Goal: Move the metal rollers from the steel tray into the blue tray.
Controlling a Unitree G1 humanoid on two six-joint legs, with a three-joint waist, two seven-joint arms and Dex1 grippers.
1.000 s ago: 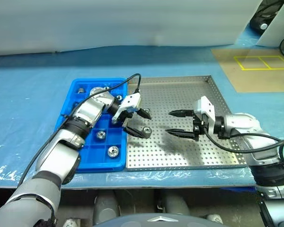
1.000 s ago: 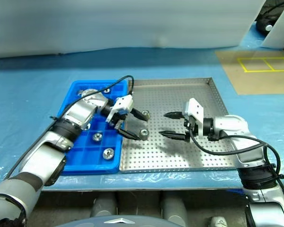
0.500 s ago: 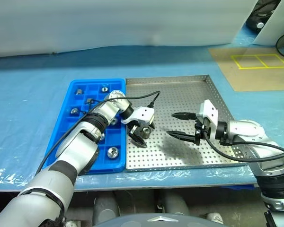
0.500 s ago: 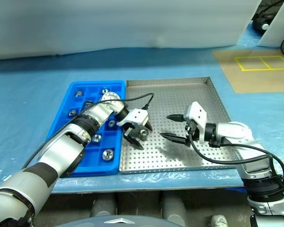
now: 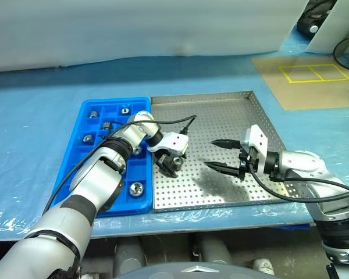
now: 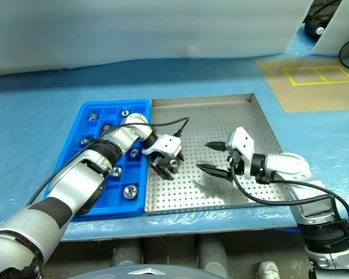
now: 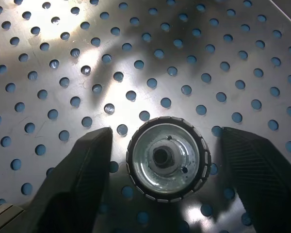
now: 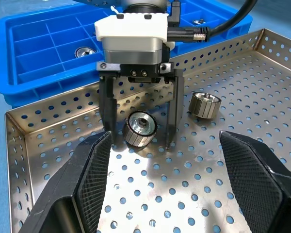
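So we're at the pick step: the left claw is down over one metal roller on the steel tray, near the edge beside the blue tray. Its fingers straddle the roller with gaps on both sides, so spread, not pinching yet. The left wrist is bent steeply downward. Next it needs to squeeze squarely, then lift and carry over to an empty compartment. A second roller lies just beside. The right claw hangs spread and empty over the tray's middle.
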